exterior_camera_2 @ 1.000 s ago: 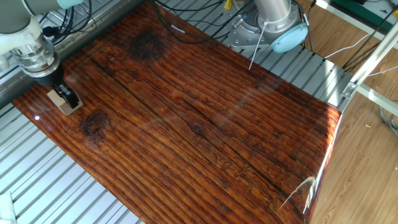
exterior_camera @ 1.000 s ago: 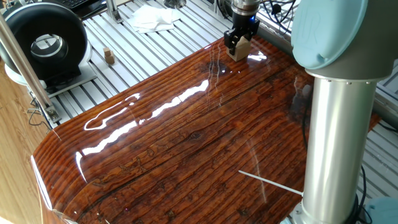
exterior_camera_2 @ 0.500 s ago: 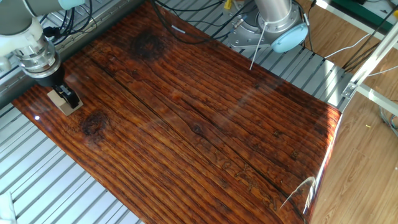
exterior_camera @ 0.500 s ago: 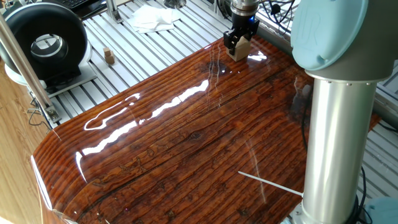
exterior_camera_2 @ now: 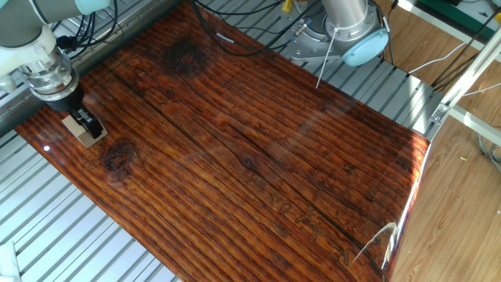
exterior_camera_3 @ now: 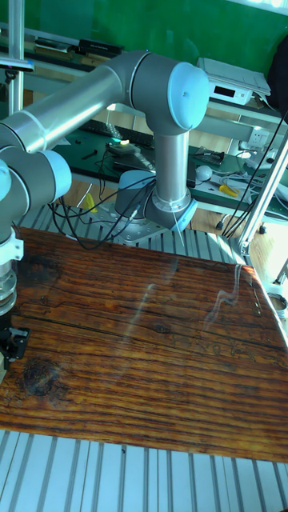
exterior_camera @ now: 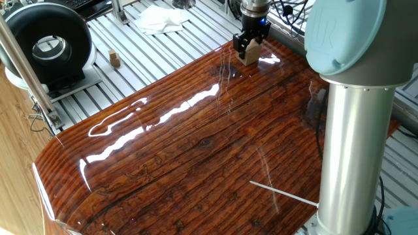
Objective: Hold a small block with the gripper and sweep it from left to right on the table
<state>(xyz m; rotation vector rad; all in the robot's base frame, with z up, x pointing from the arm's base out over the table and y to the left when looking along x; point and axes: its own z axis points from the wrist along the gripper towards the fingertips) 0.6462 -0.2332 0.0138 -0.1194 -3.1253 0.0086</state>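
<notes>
Glossy reddish-brown counter [exterior_camera: 196, 150], striped grain, dark knots, rounded corners, bright glare streaks across the sheen. Laid on silver slatted aluminium [exterior_camera: 163, 49].

At the counter's far corner in one fixed view: block [exterior_camera: 250, 53], plain light-tan wooden piece with a sloped top, resting flat on the counter. In the other fixed view, block [exterior_camera_2: 84, 131] near the counter's left edge, just inside the rim. Pinched on two sides by the black claw [exterior_camera: 249, 44], fingers pressed against the block's faces; claw [exterior_camera_2: 81, 121] pointing straight down from a silver cylindrical wrist. In the tall fixed view, claw [exterior_camera_3: 11, 342] only partly in frame at the counter's left edge, only a sliver of the block visible there.

Arm [exterior_camera_3: 120, 88] grey with pale-blue joint caps, rising from its base behind the counter, elbow high, forearm reaching down to the block.

Beyond the counter, on the slats: tiny darker-brown wooden piece [exterior_camera: 115, 59], white cloth [exterior_camera: 160, 18].

Compared with a second earlier: claw and block barely shifted.
</notes>
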